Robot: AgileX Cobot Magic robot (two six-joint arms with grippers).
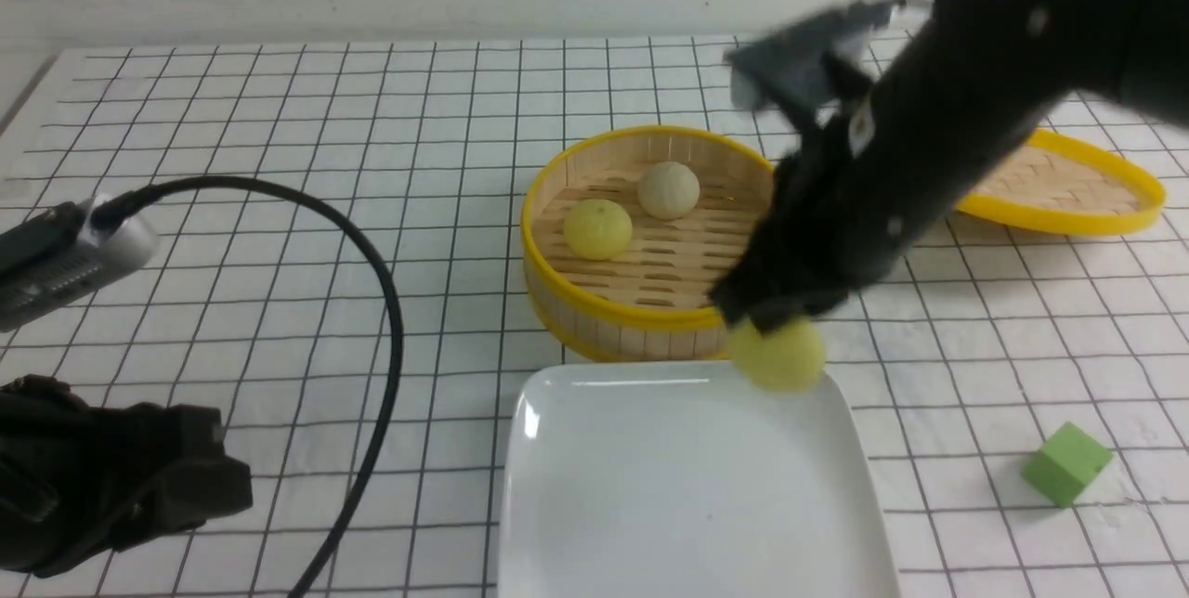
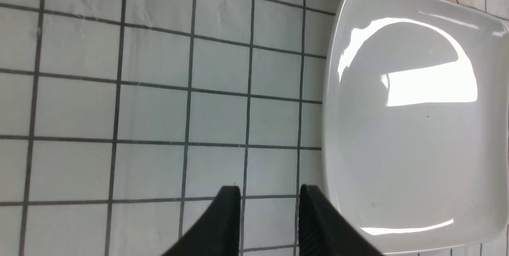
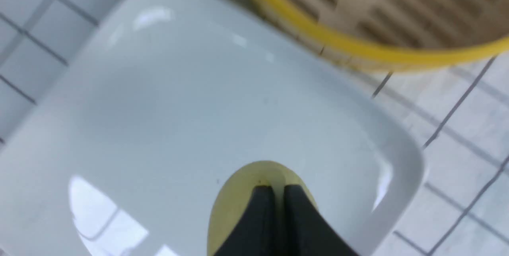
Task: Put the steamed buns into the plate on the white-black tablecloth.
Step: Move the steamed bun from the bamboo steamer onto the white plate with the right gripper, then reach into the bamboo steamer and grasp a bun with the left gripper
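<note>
We find the held bun [image 1: 778,358], yellow-green, at the tip of the right arm [image 1: 929,143], over the far right corner of the plate [image 1: 687,487]. The right jaws are clenched on it. In the right wrist view the two black fingers [image 3: 264,216] stand almost together, pressed onto the bun, which shows on both sides of them. The held bun hangs clear of the plate. The front view is blurred around this arm, but it too shows the grip.

The plate lies on the grid cloth [image 1: 279,115], at the edge nearest the robot. Just behind its far rim stands the steamer [image 1: 594,324]. Only the front view shows its contents: a yellow bun [image 1: 597,228] and a beige bun [image 1: 668,189], near each other but apart, on the slatted floor.

To the right of the steamer the lid [image 1: 1077,189] lies on the cloth, partly hidden by the right arm. A green cube [image 1: 1066,462] sits on the cloth to the right of the plate, well apart from it.

The left arm [image 1: 102,477] sits low at the left of the front view, which shows its fingertips. The left wrist view shows the left jaws released: the two fingers [image 2: 228,216] stand apart over the cloth beside the plate's rim, with grid lines visible between them. A black cable [image 1: 390,319] arcs above the cloth near this arm.
</note>
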